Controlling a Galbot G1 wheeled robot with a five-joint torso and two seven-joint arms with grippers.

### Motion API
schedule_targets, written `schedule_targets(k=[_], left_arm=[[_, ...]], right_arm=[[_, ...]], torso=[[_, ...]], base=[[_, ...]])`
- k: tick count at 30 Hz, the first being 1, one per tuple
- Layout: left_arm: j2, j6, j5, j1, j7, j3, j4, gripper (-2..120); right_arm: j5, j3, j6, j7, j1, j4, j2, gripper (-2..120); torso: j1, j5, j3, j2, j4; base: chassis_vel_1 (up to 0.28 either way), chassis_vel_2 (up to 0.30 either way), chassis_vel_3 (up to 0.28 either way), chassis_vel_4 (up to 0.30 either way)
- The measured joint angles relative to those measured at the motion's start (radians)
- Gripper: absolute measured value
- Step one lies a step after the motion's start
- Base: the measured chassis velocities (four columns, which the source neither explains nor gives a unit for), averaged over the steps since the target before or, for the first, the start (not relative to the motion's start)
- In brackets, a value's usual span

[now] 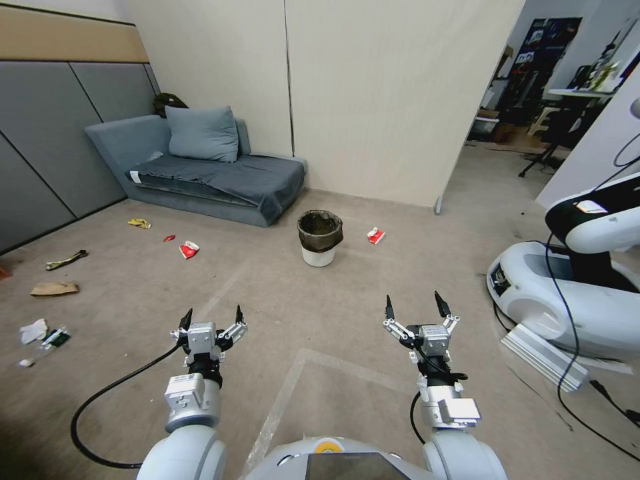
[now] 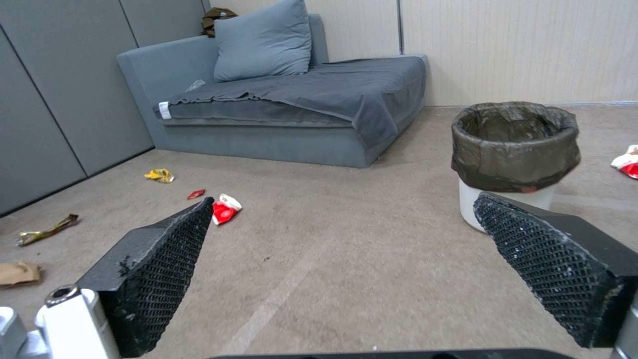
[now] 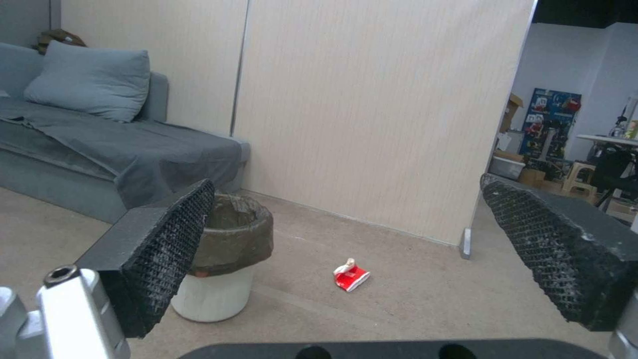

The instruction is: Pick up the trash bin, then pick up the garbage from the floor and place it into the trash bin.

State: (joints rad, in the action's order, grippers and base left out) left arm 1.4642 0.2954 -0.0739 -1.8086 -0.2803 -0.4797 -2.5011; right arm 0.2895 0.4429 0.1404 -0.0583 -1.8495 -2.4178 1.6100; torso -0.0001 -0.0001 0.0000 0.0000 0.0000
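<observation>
1. The trash bin (image 1: pixel 319 239) is a small round white plastic bucket lined with a crinkled dark brown bag folded over its rim. It stands upright on the floor (image 1: pixel 347 313), ahead of the robot and just off the front corner of the grey sofa (image 1: pixel 200 173).
2. The floor is flat beige short carpet, matte and slightly scuffed, crossed by pale tape lines (image 1: pixel 280 393).
3. A crumpled red-and-white wrapper (image 1: pixel 375 235) lies just to the bin's right, apart from it. Another red-and-white wrapper (image 1: pixel 189 249) lies well to the bin's left, with a small red scrap (image 1: pixel 169 238) and a yellow wrapper (image 1: pixel 139 223) beyond it.
4. Farther left lie a limp banana peel (image 1: pixel 65 260), a flattened brown paper bag (image 1: pixel 54 289), white tissues (image 1: pixel 33 331) and a small green-labelled bottle (image 1: pixel 56 339).
5. The left gripper (image 1: pixel 212 316) is held out low and level over the carpet, its black fingers spread wide and empty. Their pads (image 2: pixel 166 269) carry a diamond-grid texture.
6. The right gripper (image 1: pixel 415 307) is stretched forward alongside it, fingers likewise splayed and holding nothing, well short of the bin.
7. A plump grey cushion (image 1: pixel 202 133) leans on the sofa's back, and a rumpled grey blanket (image 1: pixel 227 175) drapes over the seat.
</observation>
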Motion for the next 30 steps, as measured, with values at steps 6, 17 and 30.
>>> schedule_targets(k=[6,17,30], left_arm=[[0.002,-0.001,-0.011,0.001,0.003,0.004,0.001,100],[0.003,-0.001,-0.018,0.001,0.004,0.005,0.001,100],[0.003,-0.002,-0.024,0.001,0.005,0.009,0.001,100]], right_arm=[[-0.005,0.004,0.002,0.002,0.003,0.004,-0.001,100],[-0.005,0.004,0.002,0.002,0.003,0.004,-0.001,100],[-0.005,0.005,0.003,0.003,0.003,0.004,-0.002,100]], torso=[[0.0,0.0,0.0,0.0,0.0],[0.0,0.0,0.0,0.0,0.0001],[0.0,0.0,0.0,0.0,0.0]], base=[[-0.144,0.145,0.147,-0.147],[-0.114,0.12,0.115,-0.116],[-0.144,0.143,0.147,-0.137]])
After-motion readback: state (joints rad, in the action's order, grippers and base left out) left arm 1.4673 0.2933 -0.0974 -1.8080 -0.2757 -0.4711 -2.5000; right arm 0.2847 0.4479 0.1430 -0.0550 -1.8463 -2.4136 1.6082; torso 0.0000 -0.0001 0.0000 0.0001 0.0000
